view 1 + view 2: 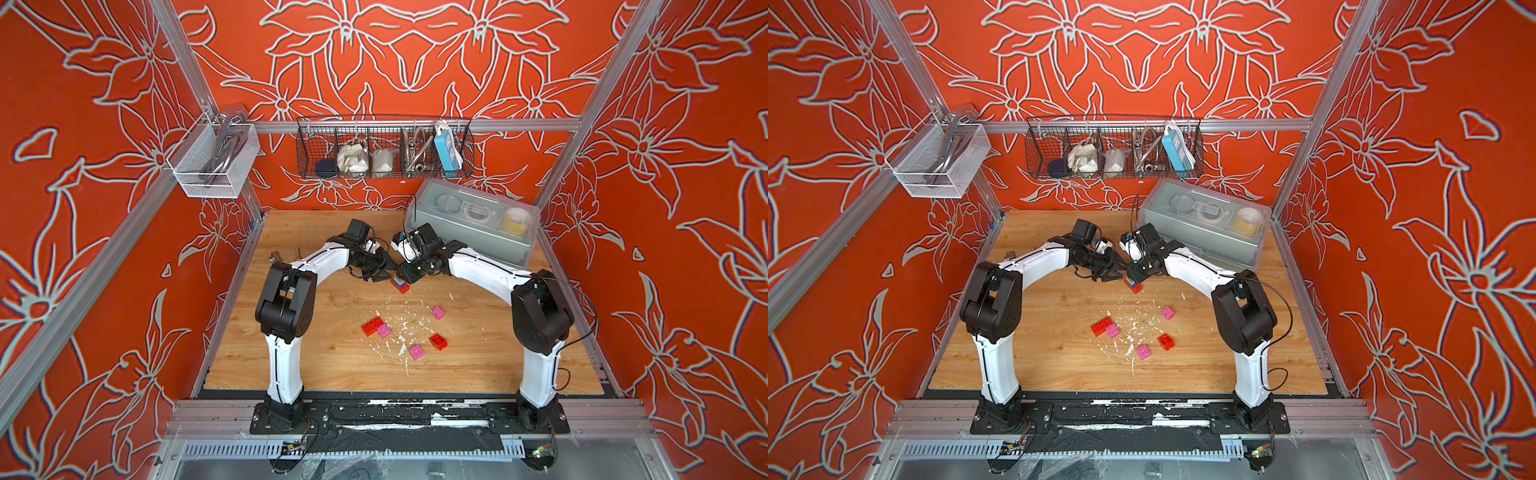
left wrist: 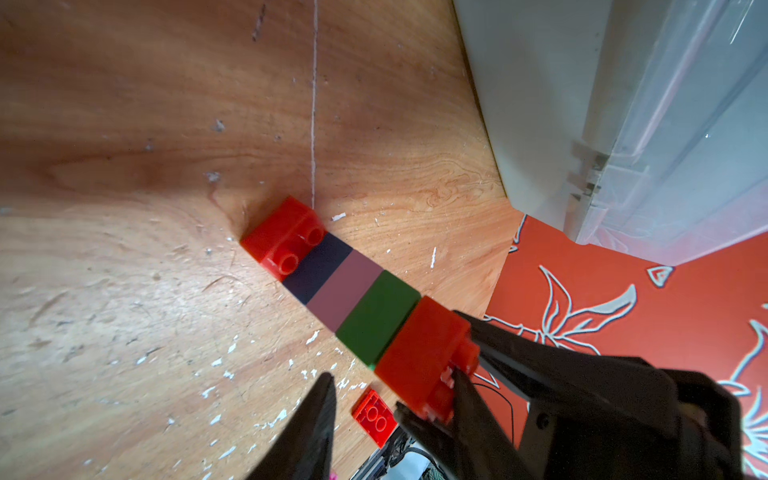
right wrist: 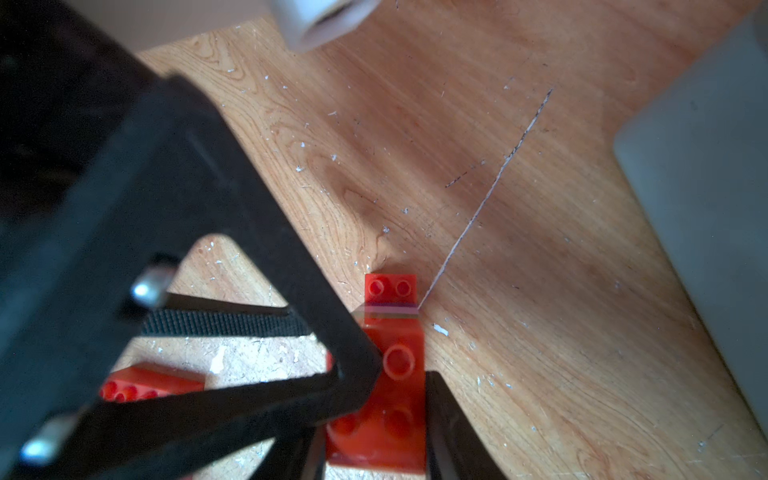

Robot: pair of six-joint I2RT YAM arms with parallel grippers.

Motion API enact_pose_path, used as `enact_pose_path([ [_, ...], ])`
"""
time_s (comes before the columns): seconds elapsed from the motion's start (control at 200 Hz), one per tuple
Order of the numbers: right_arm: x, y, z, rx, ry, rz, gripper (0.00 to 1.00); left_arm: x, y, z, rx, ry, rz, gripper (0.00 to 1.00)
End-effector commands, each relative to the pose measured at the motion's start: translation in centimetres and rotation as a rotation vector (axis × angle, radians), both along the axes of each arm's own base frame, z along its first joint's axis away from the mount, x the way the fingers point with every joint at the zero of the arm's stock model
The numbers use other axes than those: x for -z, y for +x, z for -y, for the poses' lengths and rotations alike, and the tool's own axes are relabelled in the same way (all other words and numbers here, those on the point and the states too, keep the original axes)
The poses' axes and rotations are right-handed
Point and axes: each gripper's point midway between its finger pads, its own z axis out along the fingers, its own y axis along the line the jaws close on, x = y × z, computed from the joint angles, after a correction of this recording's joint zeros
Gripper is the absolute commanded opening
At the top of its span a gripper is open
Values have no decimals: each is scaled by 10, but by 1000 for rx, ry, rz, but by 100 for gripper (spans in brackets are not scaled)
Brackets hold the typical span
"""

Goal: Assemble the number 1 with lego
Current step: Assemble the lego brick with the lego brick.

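Broadly, the wooden counter [image 1: 317, 372] takes up the lower middle of the scene, and you see a grey lidded box [image 1: 490, 245] sitting at its far right corner. Your left arm [image 1: 286, 299] and right arm [image 1: 540, 311] arch inward and meet near the middle, just in front of that box. Between them a lego stack [image 1: 400, 284] stands upright on the counter: red at the base, then blue, lilac, green and a top red brick [image 2: 419, 353]. Your right gripper [image 3: 374, 419] is clamped on that top red brick, a finger on either side. Your left gripper [image 2: 391, 374] has its jaws apart; one finger reaches the brick's studded top and the other hangs clear of it. Toward the arm bases, well apart from the stack, a long red brick [image 1: 372, 326] lies touching a pink brick [image 1: 384, 331]. A far pink brick [image 1: 438, 312], a small red brick [image 1: 438, 341] and a near pink brick [image 1: 416, 351] lie separately among white flecks [image 1: 401, 332].
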Motion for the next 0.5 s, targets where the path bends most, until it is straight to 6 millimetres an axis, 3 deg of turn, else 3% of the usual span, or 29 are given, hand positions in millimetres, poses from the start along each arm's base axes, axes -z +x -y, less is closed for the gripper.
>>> enact_pose_path([
  [0.0,78,-56,59,27,-257,-291,21,30,-12,-2,12,62,-78,42],
  [0.305,70,-45,61,45,-250,-273,29,46,-23,-7,32,101,-118,31],
  [0.495,62,-38,58,50,-241,-254,39,46,-26,-7,40,109,-126,30],
])
